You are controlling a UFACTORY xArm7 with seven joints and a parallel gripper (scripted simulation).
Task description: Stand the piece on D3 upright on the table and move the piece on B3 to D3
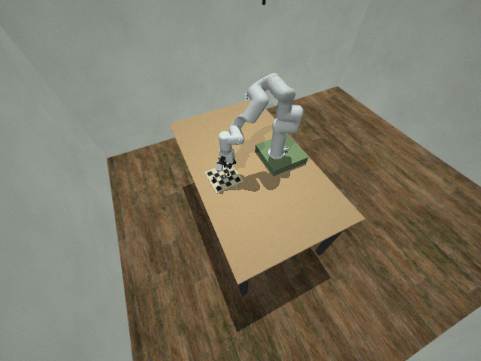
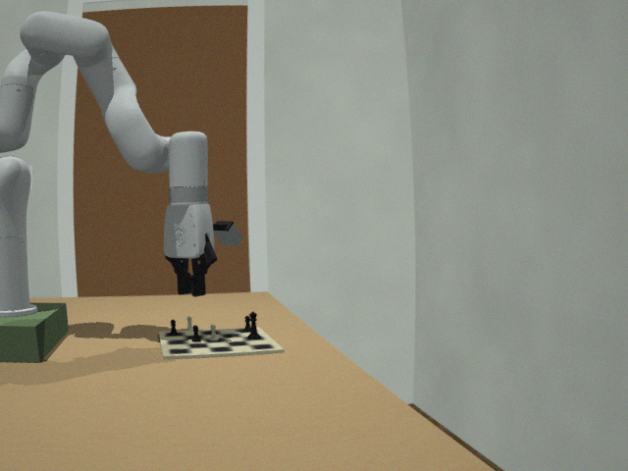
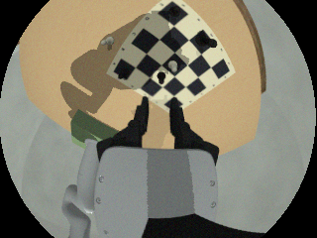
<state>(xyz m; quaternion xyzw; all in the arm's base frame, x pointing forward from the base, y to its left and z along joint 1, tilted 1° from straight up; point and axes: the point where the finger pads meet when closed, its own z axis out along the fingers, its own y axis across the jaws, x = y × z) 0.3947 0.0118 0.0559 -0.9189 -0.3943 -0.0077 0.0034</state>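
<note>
So I've got plain grey-green walls around me, brown plank floor, tan table, brown door.

In the exterior view, the board lies flat on the surface, well apart from and right of the block; the arm's base stands on that block; one piece is off the board, behind it; five are on it: one at left, two just beside each other near the middle, and two at right, the taller piece in front.
</note>
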